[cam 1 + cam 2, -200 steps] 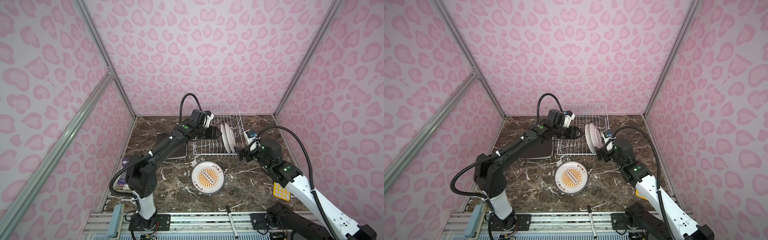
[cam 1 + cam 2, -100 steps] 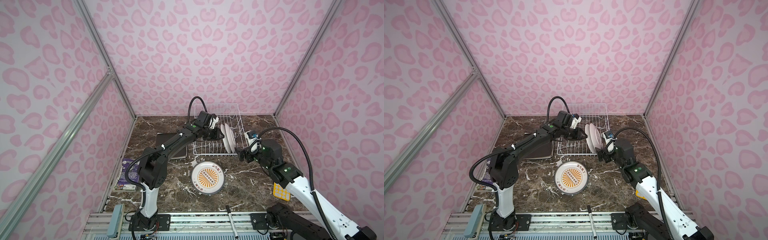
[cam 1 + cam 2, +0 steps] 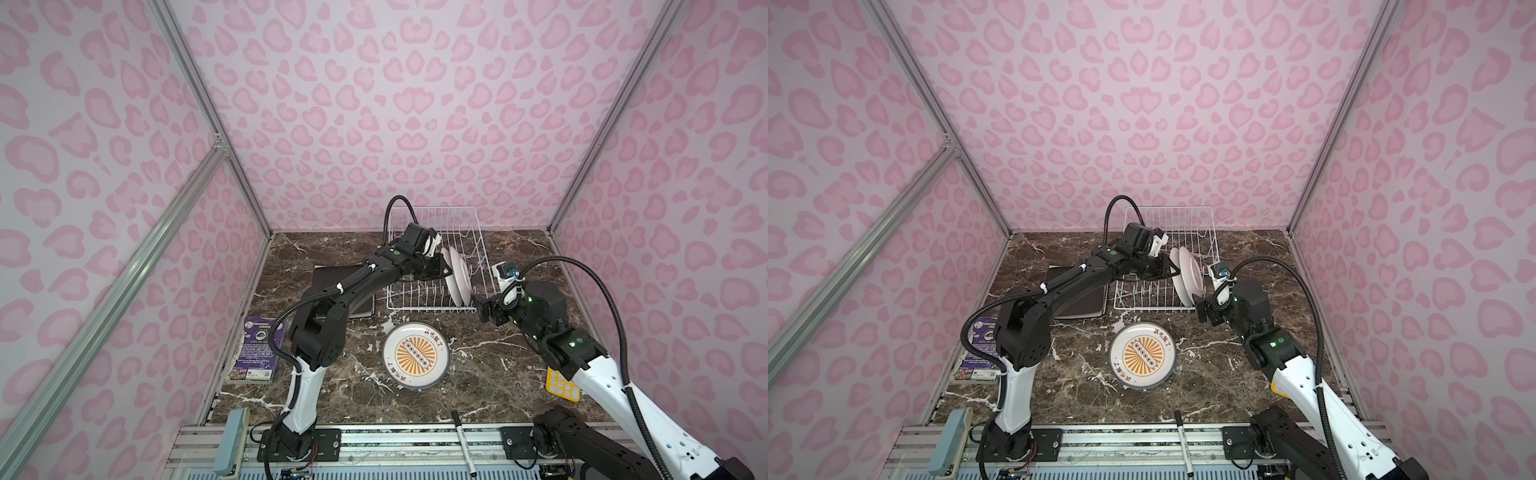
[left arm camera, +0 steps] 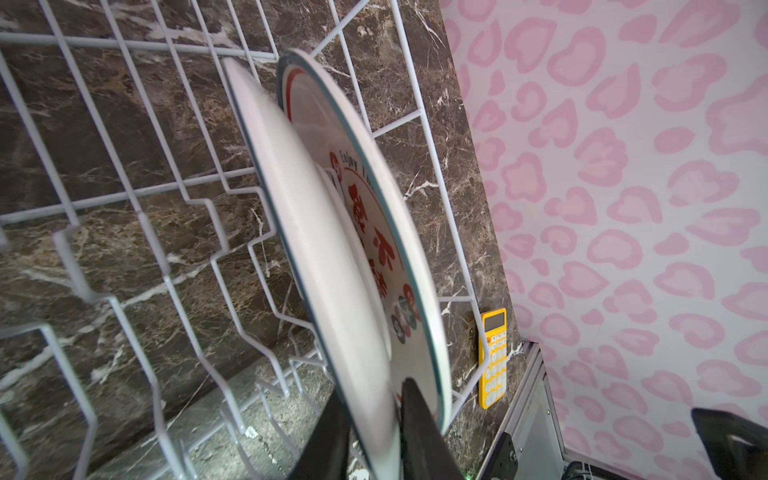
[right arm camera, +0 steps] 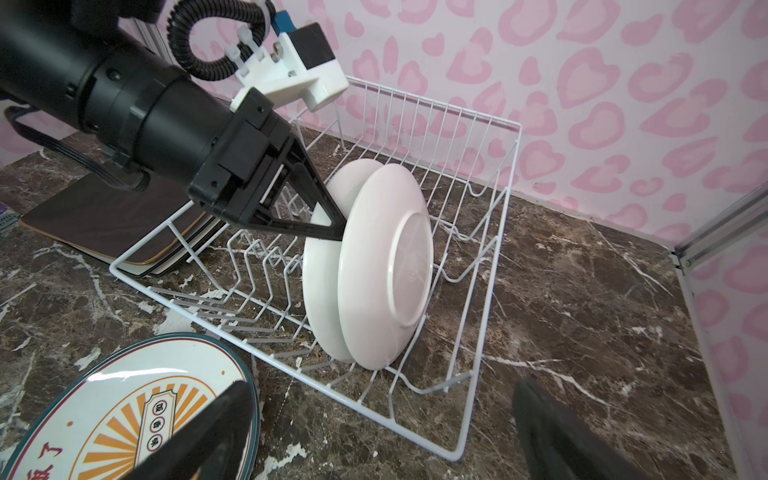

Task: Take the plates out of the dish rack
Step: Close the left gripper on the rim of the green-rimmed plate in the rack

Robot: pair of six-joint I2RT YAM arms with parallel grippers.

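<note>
left gripper (image 3: 446, 269): reaches across the dish rack (image 3: 461, 232), jaws nearly closed, pinches the upper rim of the gripped plate (image 4: 316, 232) with 1 finger on each face (1 slots between the 2 upright plates).
gripped plate: stands on edge in the rack's front right part, just beside the printed plate (image 4: 376, 232).
printed plate: stands on edge nearer the right edge of the counter (image 3: 523, 266), red print toward the gripped plate.
dish rack: sits near the counter's back edge.
right gripper (image 3: 478, 307): hovers off the rack's front right corner, jaws wide apart, empty.
sunburst plate (image 3: 415, 357): lies flat, face up, just in front of the rack.
square plates (image 5: 95, 216): sit stacked, dark 1 on top, beside the rack's left side.
</note>
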